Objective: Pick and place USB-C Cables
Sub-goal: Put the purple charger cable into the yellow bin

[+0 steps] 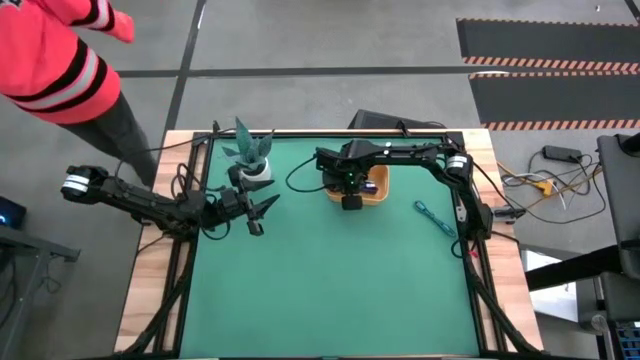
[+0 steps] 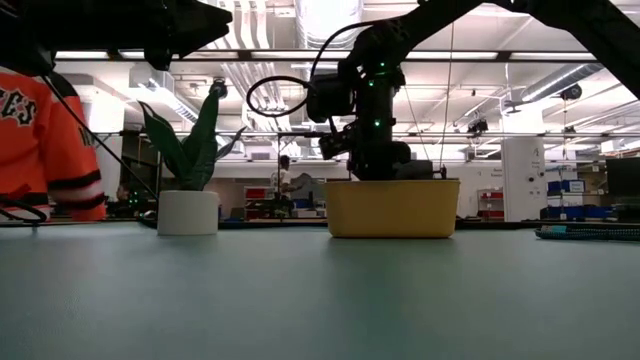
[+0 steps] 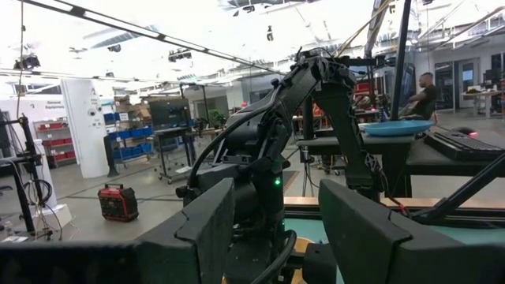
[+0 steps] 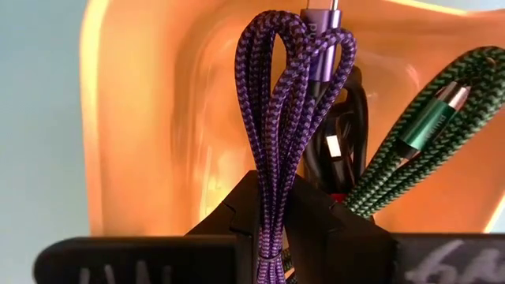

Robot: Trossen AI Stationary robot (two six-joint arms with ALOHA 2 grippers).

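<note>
**Right hand pinches a cable bundle over the orange tray**

From above, the right arm reaches across the green desk (image 1: 330,290) so that the right hand (image 1: 350,190) hangs over the orange tray (image 1: 377,186), which sits near the far edge of the mat. A teal cable (image 1: 434,217) lies flat on the desk well to the right of the tray, apart from it. The left arm is held up along the left side, its left hand (image 1: 255,212) just beside a potted plant (image 1: 250,155) in a white pot. A person in a red and black striped top (image 1: 50,55) stands beyond the desk's far left corner.

At desk height, the tray (image 2: 392,208) shows as a yellow-orange box, and the right arm's wrist comes down into it from above, so the right hand itself is hidden behind the wall. The potted plant (image 2: 189,190) stands to the left of it.

The left wrist camera shows the left hand (image 3: 276,229) with its two dark fingers spread apart and nothing between them; the right arm stands beyond.

The right wrist camera shows the right hand (image 4: 272,229) pressed together on a purple-blue braided cable (image 4: 276,118), whose loops stand up inside the tray (image 4: 142,118). A green braided cable (image 4: 418,134) rests in the tray just beside it, and a black cable (image 4: 335,146) lies behind the two.
</note>
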